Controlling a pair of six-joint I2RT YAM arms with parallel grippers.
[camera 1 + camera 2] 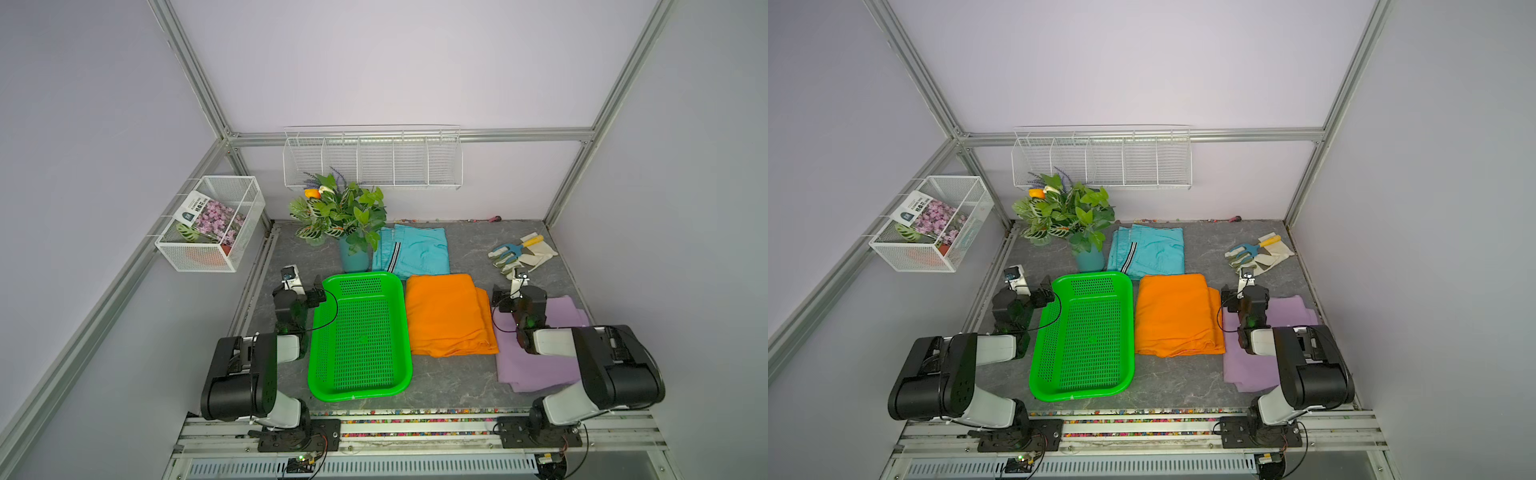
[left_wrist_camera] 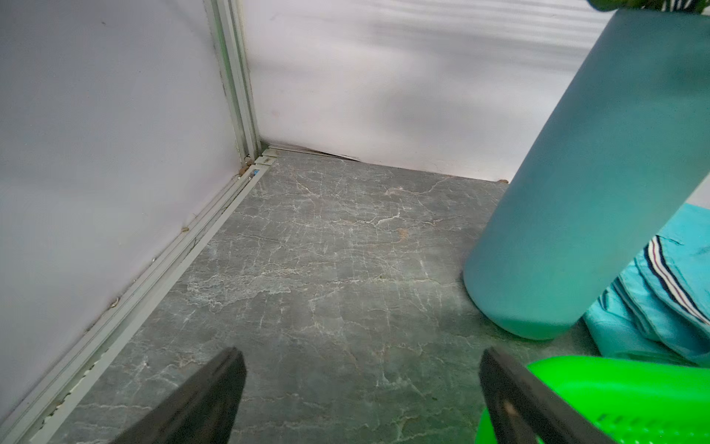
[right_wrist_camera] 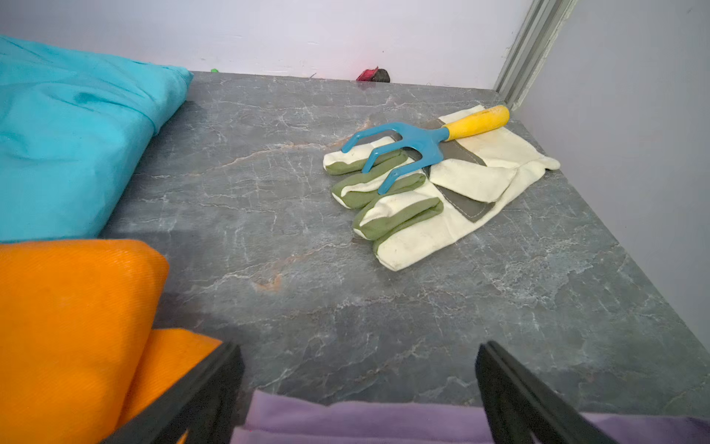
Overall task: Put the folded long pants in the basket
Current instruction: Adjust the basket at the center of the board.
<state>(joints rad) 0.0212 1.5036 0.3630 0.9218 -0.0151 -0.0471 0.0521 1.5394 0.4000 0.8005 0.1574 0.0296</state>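
Both top views: basket [image 1: 360,394] has its long axis running from my base to the back wall. Orange pants [image 1: 444,316] just right of it, same axis. Teal pants [image 1: 419,251] behind, stripe running likewise. Lavender pants [image 1: 536,370] far right, partly under my right arm. All lie on the table [image 1: 449,382], outside the basket.

Left wrist shows my fingers: left gripper [image 2: 361,357] spread wide, empty, basket corner by one finger.

Right wrist: right gripper [image 3: 359,350] spread wide, empty, over the lavender edge.

hand rake [image 3: 418,144] on work gloves [image 3: 472,180], potted plant [image 1: 338,216]
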